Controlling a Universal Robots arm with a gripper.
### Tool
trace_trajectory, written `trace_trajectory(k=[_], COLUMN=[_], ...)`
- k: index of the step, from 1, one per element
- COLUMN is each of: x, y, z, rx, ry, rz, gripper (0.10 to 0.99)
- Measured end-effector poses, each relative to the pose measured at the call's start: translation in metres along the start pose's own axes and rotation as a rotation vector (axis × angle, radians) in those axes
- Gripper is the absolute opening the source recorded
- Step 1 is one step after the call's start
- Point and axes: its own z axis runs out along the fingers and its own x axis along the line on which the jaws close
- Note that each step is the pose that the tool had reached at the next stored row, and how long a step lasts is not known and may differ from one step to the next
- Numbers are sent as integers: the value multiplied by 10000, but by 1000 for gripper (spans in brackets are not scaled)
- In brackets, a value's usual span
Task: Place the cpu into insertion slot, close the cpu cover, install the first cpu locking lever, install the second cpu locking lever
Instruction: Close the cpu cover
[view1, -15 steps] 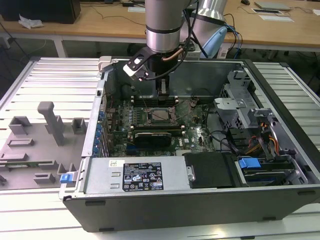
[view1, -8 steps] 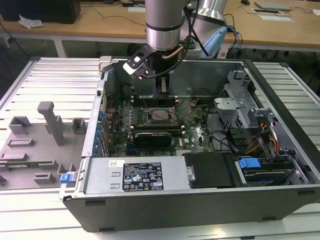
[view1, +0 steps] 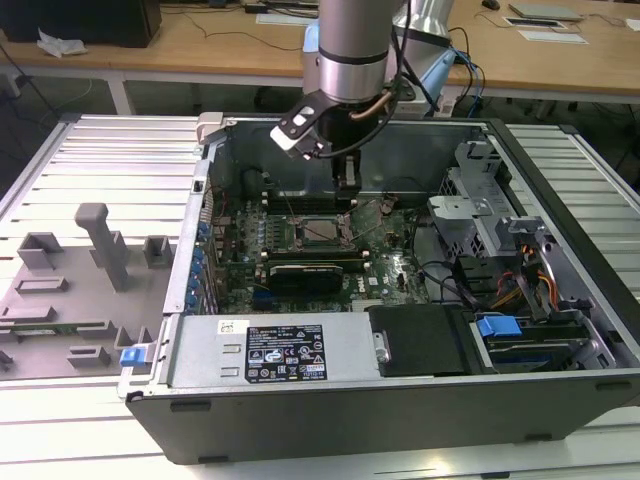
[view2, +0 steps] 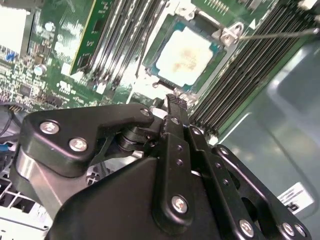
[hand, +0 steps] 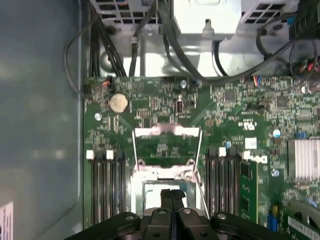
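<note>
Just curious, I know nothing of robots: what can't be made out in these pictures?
- First wrist view: the claw hides most of the slot.
- Second wrist view: the lever runs off the picture's edge.
- Exterior view: the cpu is too small to show how it sits.

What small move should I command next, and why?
Probably nudge the gripper toward the cpu cover: the cpu already sits in the insertion slot, the cover is open, and the gripper is shut and empty above it.

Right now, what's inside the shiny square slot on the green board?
The cpu lies in the insertion slot, silvery top showing. It hides the slot's floor beneath it.
</note>
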Motion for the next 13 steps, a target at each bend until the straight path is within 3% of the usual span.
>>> trace_trajectory(k=[6,8,10,13], x=[-18,-28,-30,-31], y=[192,323,411,454], z=[10,16,22,18], rx=[56,89,108,117], ry=[1,0,2,12], rz=[0,1,1,-21], gripper=[106,106,106,106])
